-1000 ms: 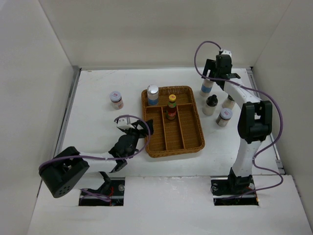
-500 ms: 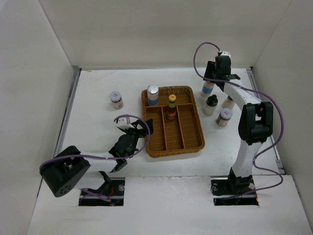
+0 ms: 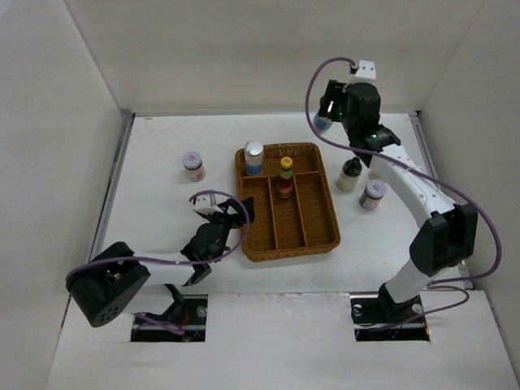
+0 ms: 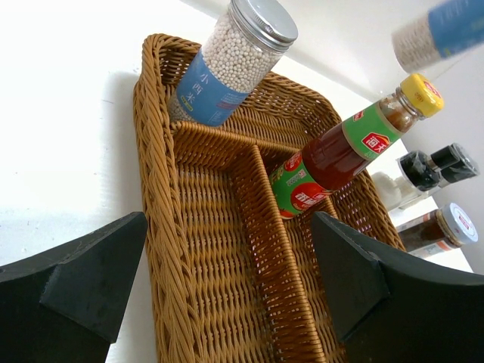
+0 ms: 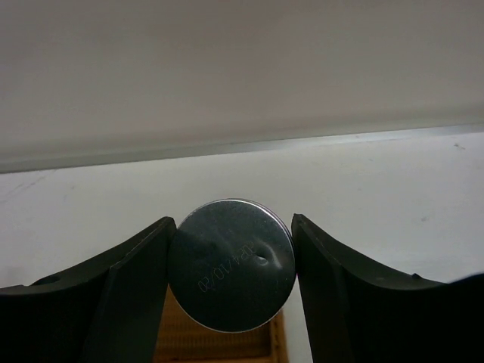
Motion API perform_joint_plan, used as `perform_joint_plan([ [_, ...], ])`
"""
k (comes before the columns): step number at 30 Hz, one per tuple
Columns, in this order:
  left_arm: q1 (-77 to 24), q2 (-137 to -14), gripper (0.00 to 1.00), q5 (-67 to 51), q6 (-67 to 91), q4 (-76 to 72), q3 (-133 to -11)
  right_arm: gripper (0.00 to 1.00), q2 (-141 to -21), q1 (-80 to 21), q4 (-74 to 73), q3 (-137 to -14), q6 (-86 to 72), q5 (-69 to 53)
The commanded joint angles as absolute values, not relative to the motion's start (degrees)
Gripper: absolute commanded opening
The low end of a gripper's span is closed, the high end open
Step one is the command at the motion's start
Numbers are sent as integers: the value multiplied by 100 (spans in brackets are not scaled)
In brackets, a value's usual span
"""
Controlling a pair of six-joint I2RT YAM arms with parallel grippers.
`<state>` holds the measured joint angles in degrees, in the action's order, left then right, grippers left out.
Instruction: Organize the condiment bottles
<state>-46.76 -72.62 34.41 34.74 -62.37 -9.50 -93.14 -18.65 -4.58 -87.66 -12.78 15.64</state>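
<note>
Silver-capped jar [image 5: 231, 265] tight in right gripper [image 5: 231, 243]; left gripper [image 4: 228, 221] agape and empty by wicker tray [image 4: 157, 189]

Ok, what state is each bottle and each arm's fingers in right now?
Blue-banded jar with dented silver lid: aloft, clamped.
Blue-banded silver-capped jar of white beads: upright in brown wicker tray.
Yellow-capped dark sauce bottle: upright in tray.
Red-marked white-lidded jar: upright on table.
Black-capped bottle: upright on table.
Grey-capped jar: upright on table.
Left fingers: open, empty.
Right fingers: shut on dented-lid jar.
</note>
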Motion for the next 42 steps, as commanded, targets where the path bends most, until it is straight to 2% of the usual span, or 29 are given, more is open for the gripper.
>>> perform_joint_plan([
  [1,-4645,-7242,90,3428,3507,-6539,-958,50,-9527,-2201,61,-8798,-1195,1538],
  [7,-4645,-7233,90,3437,3507,-6521,-949,50,-9975,-2579,79,-8710,-1160,1520],
  [17,-4654,-7260,90,3375,3524,-6574,-958,50,-10239,-2632,421,-7972,-1028,1793],
  [23,-4645,-7260,90,3366,3524,-6583,-958,68,-10301,-2658,668,-7594,-1072,1793],
  [30,-4636,-7295,90,3366,3516,-6557,-984,81,-10038,-2659,747,-7409,-1257,1767],
  [39,-4627,-7233,90,3375,3480,-6513,-1019,94,-9432,-2659,694,-7427,-1493,1793],
  [42,-4618,-7225,89,3366,3454,-6487,-1046,95,-8958,-2641,729,-7261,-1652,1802],
])
